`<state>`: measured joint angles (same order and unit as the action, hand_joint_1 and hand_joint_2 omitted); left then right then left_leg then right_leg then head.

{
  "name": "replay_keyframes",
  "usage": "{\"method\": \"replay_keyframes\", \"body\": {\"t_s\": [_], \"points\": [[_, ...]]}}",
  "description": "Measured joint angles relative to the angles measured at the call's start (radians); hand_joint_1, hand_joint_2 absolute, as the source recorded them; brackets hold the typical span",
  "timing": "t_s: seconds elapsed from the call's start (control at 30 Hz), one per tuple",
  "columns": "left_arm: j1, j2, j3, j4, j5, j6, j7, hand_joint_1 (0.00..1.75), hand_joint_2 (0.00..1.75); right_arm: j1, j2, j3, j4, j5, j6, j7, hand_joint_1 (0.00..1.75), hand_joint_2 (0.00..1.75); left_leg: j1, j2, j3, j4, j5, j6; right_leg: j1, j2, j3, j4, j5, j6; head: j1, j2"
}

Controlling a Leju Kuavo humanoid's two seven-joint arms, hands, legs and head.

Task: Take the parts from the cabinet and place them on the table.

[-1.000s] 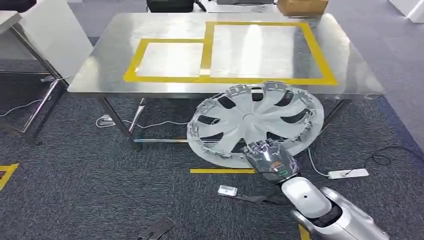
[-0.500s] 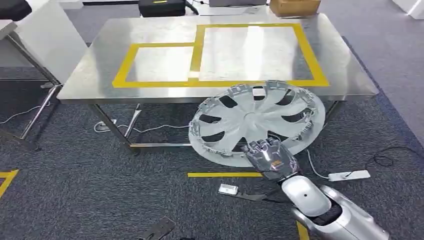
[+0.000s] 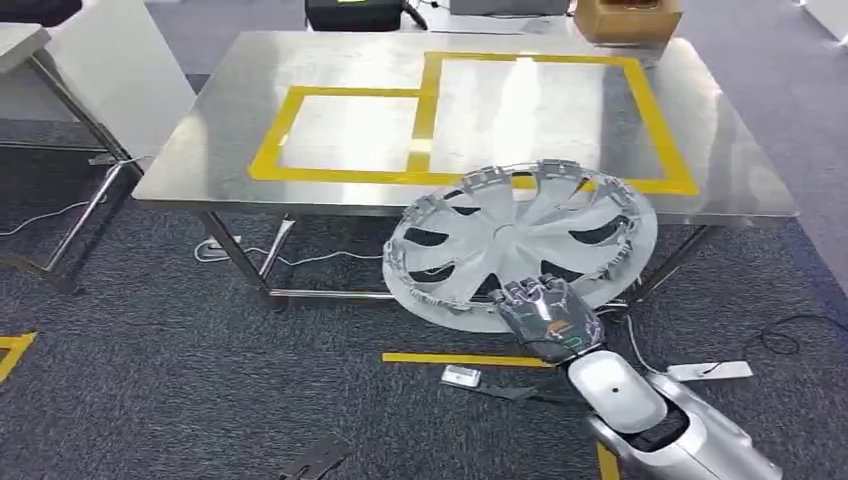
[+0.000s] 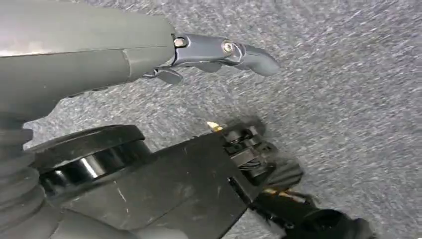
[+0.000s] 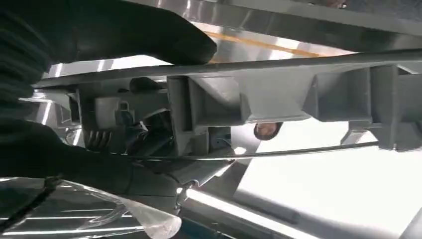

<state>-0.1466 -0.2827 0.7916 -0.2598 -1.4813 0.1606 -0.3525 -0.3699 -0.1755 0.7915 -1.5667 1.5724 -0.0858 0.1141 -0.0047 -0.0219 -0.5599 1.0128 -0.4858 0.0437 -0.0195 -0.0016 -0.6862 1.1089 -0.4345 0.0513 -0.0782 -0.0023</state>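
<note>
A large silver wheel cover [image 3: 520, 240] with curved spokes is held flat in the air, its far rim just over the near edge of the steel table [image 3: 200, 150]. My right hand [image 3: 548, 312] grips the cover's near rim with its fingers on top. In the right wrist view the cover's ribbed underside [image 5: 278, 99] is close up, with dark fingers [image 5: 124, 30] wrapped over its rim. My left hand [image 4: 219, 50] hangs over the grey carpet with its fingers apart and nothing in it. Yellow tape [image 3: 430, 110] marks two rectangles on the tabletop.
A cardboard box [image 3: 625, 18] and a dark bag [image 3: 355, 12] stand at the table's far edge. A white table [image 3: 100, 70] stands to the left. Cables, a power strip [image 3: 710, 371] and yellow floor tape [image 3: 465, 358] lie on the carpet below.
The whole picture has shifted, so the camera moved. The table's near edge is now closer, and the wheel cover's far rim still overlaps it. My right hand still holds the cover.
</note>
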Motion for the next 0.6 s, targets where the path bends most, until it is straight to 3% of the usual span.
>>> {"method": "replay_keyframes", "body": {"t_s": [0.03,0.07,0.1,0.17,0.23,0.27,0.33,0.37,0.4,0.43,0.5,0.53,0.6], "points": [[0.001,-0.001,-0.002,0.000,0.000,-0.001,0.000,0.00,1.75,-0.002,0.000,-0.003,0.002,0.000,0.001,0.000,1.66,1.75,0.000,0.000,0.004,0.002,-0.010,-0.005,0.002,0.001,0.023,-0.055,0.015,-0.004,0.002,0.000],[-0.003,-0.002,-0.003,0.001,-0.001,-0.004,0.000,0.00,1.75,-0.008,0.002,-0.005,0.005,0.000,0.002,0.001,1.66,1.75,-0.007,-0.001,0.002,0.010,-0.016,-0.012,0.006,0.002,0.047,-0.074,0.000,-0.007,0.006,0.000],[-0.004,-0.001,-0.007,0.001,-0.002,-0.005,0.000,0.00,1.75,-0.017,0.010,-0.005,0.007,0.000,0.003,-0.001,1.66,1.75,-0.006,0.000,-0.002,0.008,-0.016,-0.016,0.006,0.002,0.049,-0.079,-0.014,-0.019,0.004,0.000],[-0.005,-0.001,-0.013,0.001,-0.003,-0.005,0.000,0.00,1.75,-0.021,0.014,-0.007,0.014,0.000,0.004,-0.002,1.66,1.75,-0.006,0.001,0.003,0.004,-0.019,-0.023,0.007,0.005,0.048,-0.083,-0.019,-0.027,-0.001,0.000],[-0.006,0.000,-0.015,0.001,-0.005,-0.006,0.001,0.00,1.75,-0.023,0.021,-0.008,0.019,0.000,0.005,-0.002,1.66,1.75,-0.005,0.004,0.001,0.020,-0.036,-0.035,-0.002,0.003,0.063,-0.090,-0.024,-0.037,-0.002,0.000],[-0.007,0.000,-0.016,0.001,-0.005,-0.005,0.001,0.00,1.75,-0.027,0.026,-0.009,0.022,0.000,0.005,-0.002,1.66,1.75,-0.003,0.007,-0.024,0.071,-0.058,-0.044,-0.002,0.000,0.069,-0.090,-0.029,-0.045,-0.007,0.000],[-0.008,0.000,-0.016,0.001,-0.005,-0.006,0.001,0.00,1.75,-0.033,0.032,-0.009,0.027,0.000,0.006,-0.004,1.66,1.75,0.003,0.008,-0.116,0.239,-0.120,-0.054,-0.002,-0.001,0.079,-0.090,-0.039,-0.048,-0.006,0.000],[-0.006,0.000,-0.016,0.001,-0.005,-0.006,0.001,0.00,1.75,-0.036,0.035,-0.009,0.030,0.000,0.008,-0.004,1.66,1.75,0.005,0.008,-0.158,0.306,-0.132,-0.056,-0.002,-0.001,0.085,-0.089,-0.045,-0.048,-0.006,0.000],[-0.004,0.001,-0.016,0.001,-0.004,-0.007,0.001,0.00,1.75,-0.038,0.037,-0.009,0.034,0.000,0.012,-0.004,1.66,1.75,0.006,0.008,-0.179,0.324,-0.118,-0.057,-0.002,-0.001,0.093,-0.089,-0.050,-0.048,-0.006,0.000],[-0.002,0.001,-0.017,0.001,-0.002,-0.007,0.001,0.00,1.75,-0.040,0.039,-0.009,0.038,0.000,0.016,-0.002,1.66,1.75,0.007,0.009,-0.178,0.300,-0.078,-0.056,-0.002,0.000,0.103,-0.089,-0.057,-0.047,-0.006,0.000],[-0.003,0.002,-0.017,0.001,0.003,-0.006,0.001,0.00,1.75,-0.049,0.043,-0.008,0.042,0.000,0.021,0.002,1.66,1.75,0.007,0.009,-0.126,0.141,0.041,-0.046,-0.002,0.001,0.128,-0.090,-0.073,-0.042,-0.006,0.000],[-0.002,0.002,-0.018,0.001,0.005,-0.006,0.001,0.00,1.75,-0.053,0.045,-0.008,0.042,0.000,0.022,0.002,1.66,1.75,0.005,0.009,-0.099,0.058,0.082,-0.038,-0.003,0.000,0.137,-0.091,-0.081,-0.039,-0.006,0.000],[-0.004,0.002,-0.018,0.002,0.005,-0.006,0.001,0.00,1.75,-0.064,0.047,-0.008,0.045,0.001,0.022,0.004,1.66,1.75,-0.005,0.010,-0.076,0.032,0.055,-0.026,0.000,0.004,0.138,-0.094,-0.086,-0.025,-0.004,0.000]]}}
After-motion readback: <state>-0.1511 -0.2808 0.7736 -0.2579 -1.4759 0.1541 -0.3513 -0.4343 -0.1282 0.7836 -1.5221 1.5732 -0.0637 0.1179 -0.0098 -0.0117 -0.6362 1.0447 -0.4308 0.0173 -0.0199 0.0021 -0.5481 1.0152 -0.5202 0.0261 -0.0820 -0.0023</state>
